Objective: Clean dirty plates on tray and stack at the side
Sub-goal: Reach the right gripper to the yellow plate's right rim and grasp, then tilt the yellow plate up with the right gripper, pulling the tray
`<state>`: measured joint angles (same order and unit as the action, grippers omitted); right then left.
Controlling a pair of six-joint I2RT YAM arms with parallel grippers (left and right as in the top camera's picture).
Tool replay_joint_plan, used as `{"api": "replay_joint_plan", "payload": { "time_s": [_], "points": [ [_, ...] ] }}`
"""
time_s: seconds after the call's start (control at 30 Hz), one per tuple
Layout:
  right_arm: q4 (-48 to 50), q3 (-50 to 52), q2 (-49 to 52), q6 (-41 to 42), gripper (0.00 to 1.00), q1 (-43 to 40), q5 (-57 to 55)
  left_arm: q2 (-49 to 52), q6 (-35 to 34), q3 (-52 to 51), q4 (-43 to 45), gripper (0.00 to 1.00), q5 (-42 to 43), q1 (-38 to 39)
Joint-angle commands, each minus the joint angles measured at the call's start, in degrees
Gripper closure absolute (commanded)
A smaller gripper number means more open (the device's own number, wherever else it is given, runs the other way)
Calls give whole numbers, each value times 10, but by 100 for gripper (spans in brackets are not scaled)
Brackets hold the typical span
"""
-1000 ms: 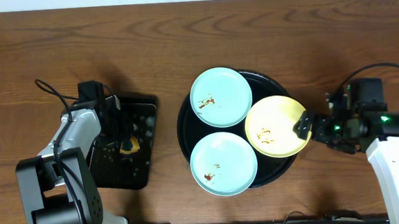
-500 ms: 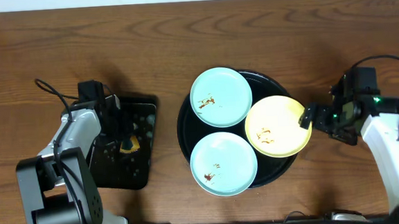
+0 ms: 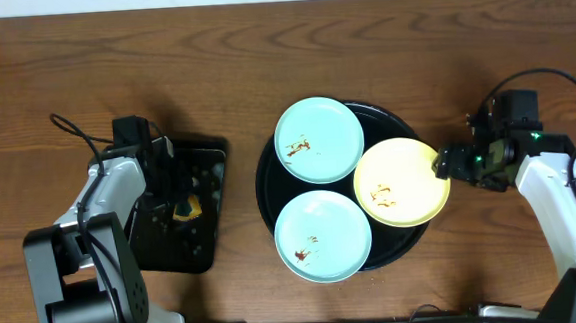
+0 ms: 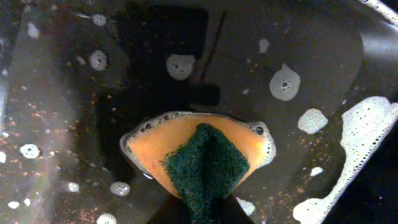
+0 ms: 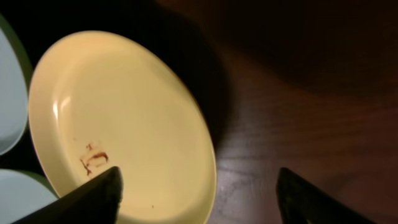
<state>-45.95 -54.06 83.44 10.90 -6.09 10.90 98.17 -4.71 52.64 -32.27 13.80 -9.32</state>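
Three plates lie on the round black tray (image 3: 404, 129): a turquoise plate (image 3: 319, 140) at the back, a turquoise plate (image 3: 323, 235) at the front, and a yellow plate (image 3: 398, 183) on the right. All have brown smears. My right gripper (image 3: 442, 164) is open at the yellow plate's right rim; in the right wrist view the yellow plate (image 5: 124, 124) lies with its edge between the spread fingers (image 5: 199, 199). My left gripper (image 3: 180, 203) is shut on an orange and green sponge (image 4: 199, 155) over the soapy rectangular tray (image 3: 203, 162).
The black rectangular tray (image 4: 323, 56) holds water with foam patches. Cables run by both arms. Bare wooden table (image 3: 261, 53) lies behind and to the right of the round tray.
My right gripper moved down and slightly back along the yellow plate's right edge. The left arm and the plates have not moved.
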Motion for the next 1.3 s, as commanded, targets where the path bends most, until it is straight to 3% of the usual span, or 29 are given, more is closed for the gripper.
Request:
{"api": "replay_joint_plan", "payload": {
  "time_s": [0.0, 0.03, 0.07, 0.13, 0.3, 0.7, 1.27],
  "points": [
    [15, 0, 16, -16, 16, -6, 22, 9, -5, 6, 3, 92, 5, -2],
    [21, 2, 20, -16, 23, -6, 28, 9, -5, 6, 2, 92, 5, -2],
    [27, 4, 24, -16, 21, -6, 33, 9, -5, 6, 2, 92, 5, -2],
    [36, 6, 35, -16, 7, -6, 45, 9, -5, 6, 2, 92, 5, -2],
    [43, 6, 59, -18, 1, -6, 59, 9, -5, 6, 2, 92, 5, -2],
    [42, 6, 66, 23, 19, -6, 72, 9, -5, 6, 0, 92, 5, -2],
    [54, 23, 66, 50, 19, -6, 80, 9, -3, 6, 0, 91, 5, -2]
  ]
}}
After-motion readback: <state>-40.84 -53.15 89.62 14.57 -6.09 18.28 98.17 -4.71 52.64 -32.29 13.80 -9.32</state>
